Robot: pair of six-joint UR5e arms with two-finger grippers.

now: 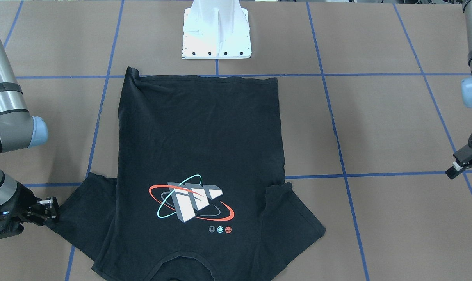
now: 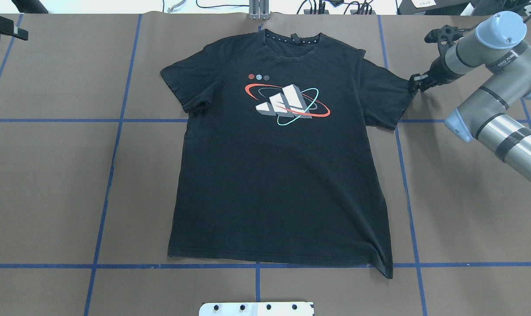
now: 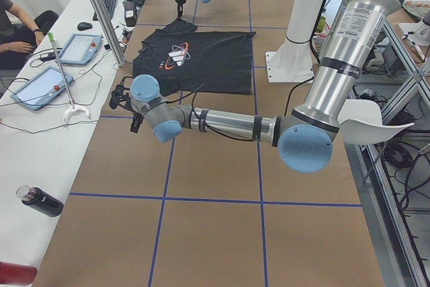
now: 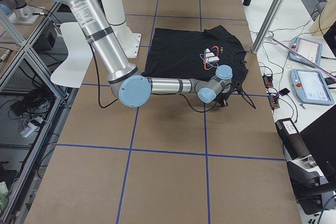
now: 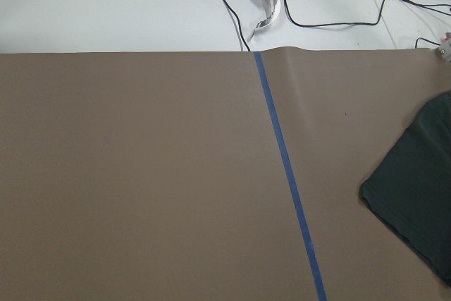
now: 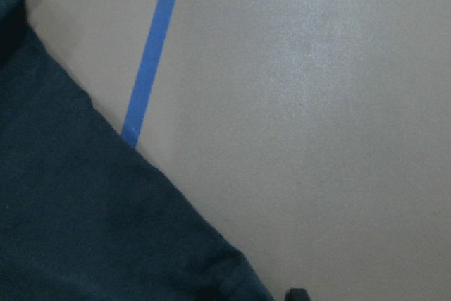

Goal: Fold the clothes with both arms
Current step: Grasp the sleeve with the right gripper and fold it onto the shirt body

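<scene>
Cotton, by my guess: the black short-sleeved T-shirt (image 2: 274,184) should be light, limp and grippy enough. It will sag and crease if I lift it at one point, so I would pinch both sleeve hems and raise them together. It lies flat and print up in the middle of the brown paper-covered table (image 2: 50,184), with its collar away from the robot.

Going left to right in the overhead view:
- **Left gripper:** the left gripper (image 2: 15,31) hangs well apart from the shirt, and its fingers are wide open.
- **Chest print:** white-grey slanted blocks ringed by red and teal ellipses (image 2: 286,103).
- **Hem:** the lower right corner is puckered.
- **Right gripper:** the right gripper (image 2: 413,82) sits at the right sleeve (image 2: 388,96) edge; I cannot tell whether it is pinching cloth or merely touching it.
</scene>
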